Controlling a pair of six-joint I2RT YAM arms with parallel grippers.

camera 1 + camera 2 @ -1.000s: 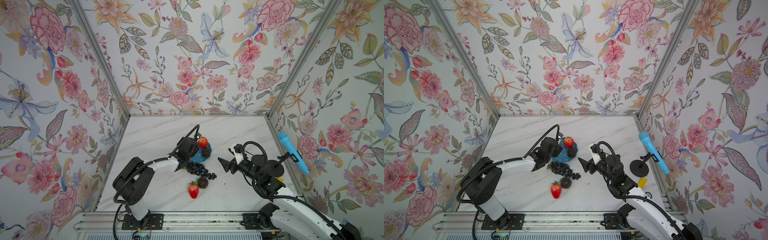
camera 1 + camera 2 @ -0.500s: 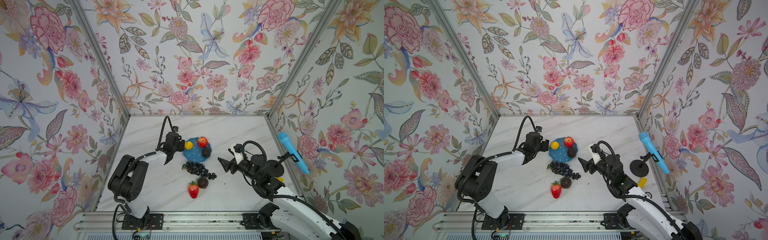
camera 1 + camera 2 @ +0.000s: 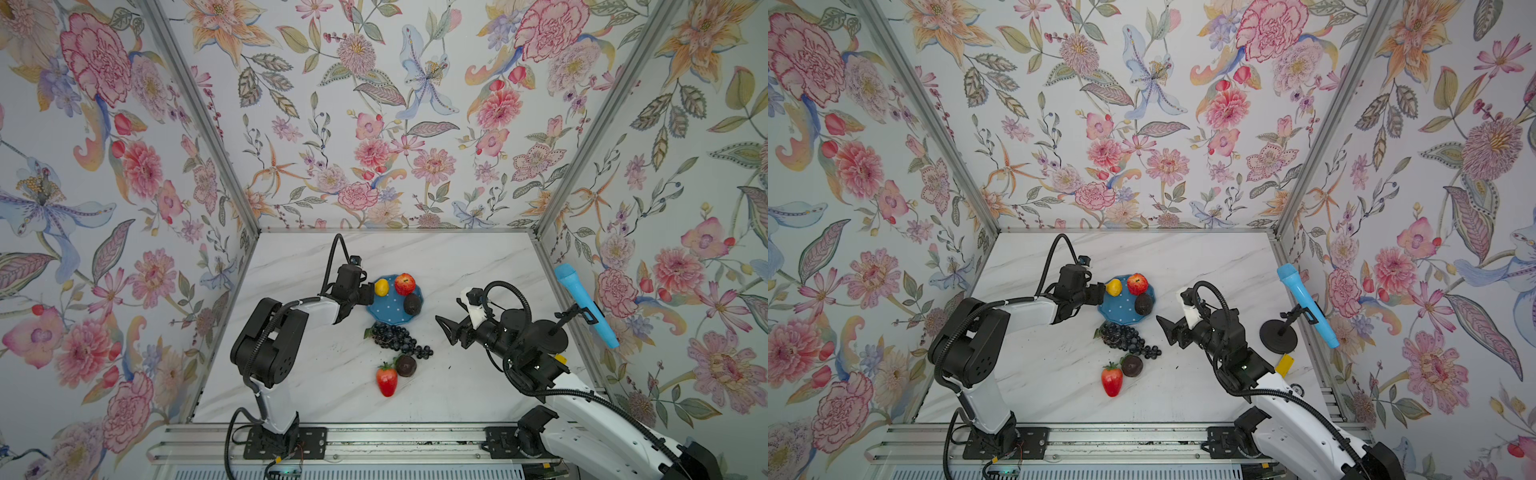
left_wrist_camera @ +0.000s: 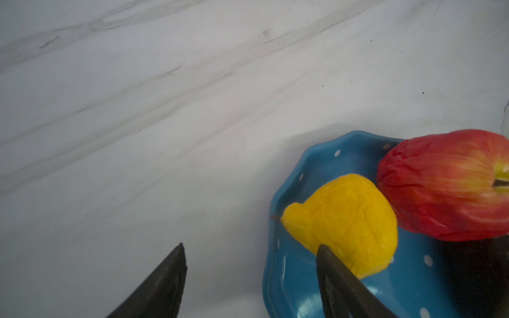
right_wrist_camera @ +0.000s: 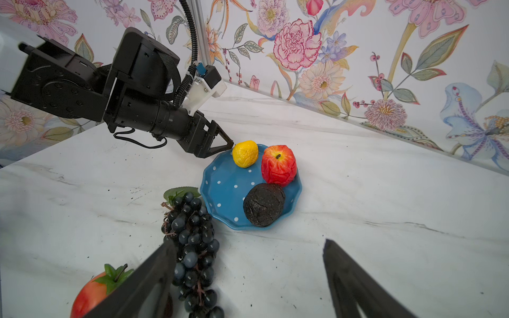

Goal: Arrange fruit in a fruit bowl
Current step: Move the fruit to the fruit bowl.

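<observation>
My spread, empty left end effector (image 4: 249,246) is hovering by the small wrinkled yellow fruit (image 4: 341,223); the dark purple grape bunch (image 5: 192,234) is lying just before my spread right end effector (image 5: 248,241).

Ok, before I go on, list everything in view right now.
shallow blue polka-dot dish: one, blue, on white marble table
small yellow fruit: one, yellow, in dish
red-yellow apple: one, red-yellow, in dish
blackish avocado: one, black, in dish
dark grape bunch: one, dark, table, beside dish
red strawberry: one, red, table
round brown-purple fruit: one, dark, table, beside strawberry
light-blue toy microphone: one, blue, on black stand
left gripper: one, black, open, at dish rim
right gripper: one, black, open, empty
</observation>
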